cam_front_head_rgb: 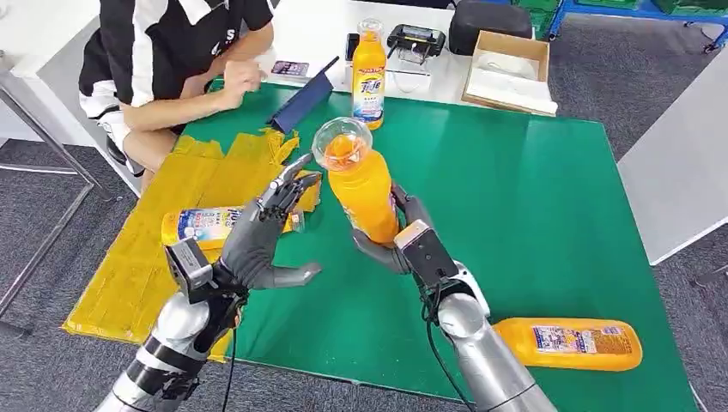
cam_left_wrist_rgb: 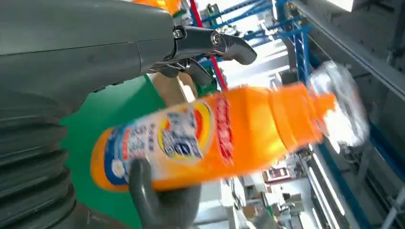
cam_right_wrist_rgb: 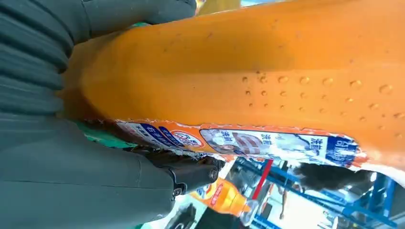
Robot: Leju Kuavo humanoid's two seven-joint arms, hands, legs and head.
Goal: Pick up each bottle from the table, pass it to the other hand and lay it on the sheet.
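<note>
Green mat (cam_front_head_rgb: 515,197) covers the table. Right hand (cam_front_head_rgb: 391,240) grips a bottle (cam_front_head_rgb: 360,184) near upright, cap tilted toward the camera. Left hand (cam_front_head_rgb: 257,240) waits beside it, fingers spread wide, empty.

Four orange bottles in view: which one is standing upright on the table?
The bottle at the far table edge, near the cardboard box. One lies on the yellow sheet, one lies near the front-right edge, and the right robot hand holds the fourth.

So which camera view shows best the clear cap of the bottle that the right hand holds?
The head view: the clear cap is sharp and seen from above. In the left wrist view it is blurred. The right wrist view is close on the orange body of the held bottle.
</note>
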